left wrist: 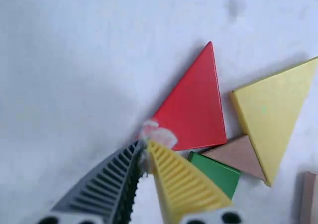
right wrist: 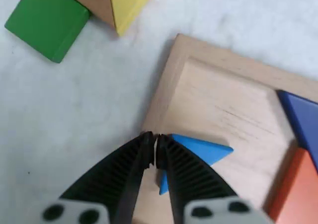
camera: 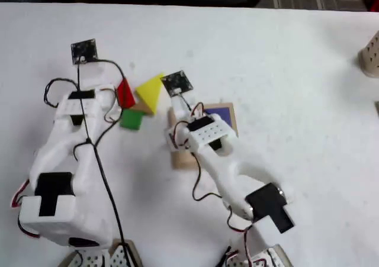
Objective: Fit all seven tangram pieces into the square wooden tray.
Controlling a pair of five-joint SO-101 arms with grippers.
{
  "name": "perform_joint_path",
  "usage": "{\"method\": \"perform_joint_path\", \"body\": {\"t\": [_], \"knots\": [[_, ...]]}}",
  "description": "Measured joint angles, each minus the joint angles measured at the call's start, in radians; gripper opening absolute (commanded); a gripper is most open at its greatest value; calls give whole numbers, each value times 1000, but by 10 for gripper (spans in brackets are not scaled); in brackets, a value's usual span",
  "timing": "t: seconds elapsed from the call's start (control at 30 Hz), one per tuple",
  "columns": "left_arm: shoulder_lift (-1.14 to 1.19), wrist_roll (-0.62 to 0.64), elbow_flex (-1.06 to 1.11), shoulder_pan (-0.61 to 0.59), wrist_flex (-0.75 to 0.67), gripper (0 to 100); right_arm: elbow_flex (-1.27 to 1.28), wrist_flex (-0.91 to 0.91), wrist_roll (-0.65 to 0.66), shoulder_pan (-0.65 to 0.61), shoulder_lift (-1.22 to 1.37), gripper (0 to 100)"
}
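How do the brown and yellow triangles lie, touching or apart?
Touching. In the left wrist view the brown triangle lies edge to edge against the yellow triangle.

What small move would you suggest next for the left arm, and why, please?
Probably open the left gripper: its jaws are shut with the tips at the corner of the red triangle, which lies flat on the table, outside the wooden tray, so it cannot be gripped yet.
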Motion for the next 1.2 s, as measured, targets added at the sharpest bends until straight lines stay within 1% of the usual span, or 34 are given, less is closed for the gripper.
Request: {"method": "perform_joint_path", "body": {"t": [0.23,0.4,0.5,0.67,0.9,1.1,1.2], "knots": [[0,0,0,0,0,24,0,2,0,103,2,17],[3,0,0,0,0,24,0,52,0,124,2,17],[3,0,0,0,0,24,0,100,60,124,-14,17],[3,0,0,0,0,24,60,158,112,152,-169,17],[9,0,0,0,0,24,204,166,120,152,-315,17],[9,0,0,0,0,24,253,160,120,209,-301,17],[9,0,0,0,0,24,253,106,120,236,-256,17]]}}
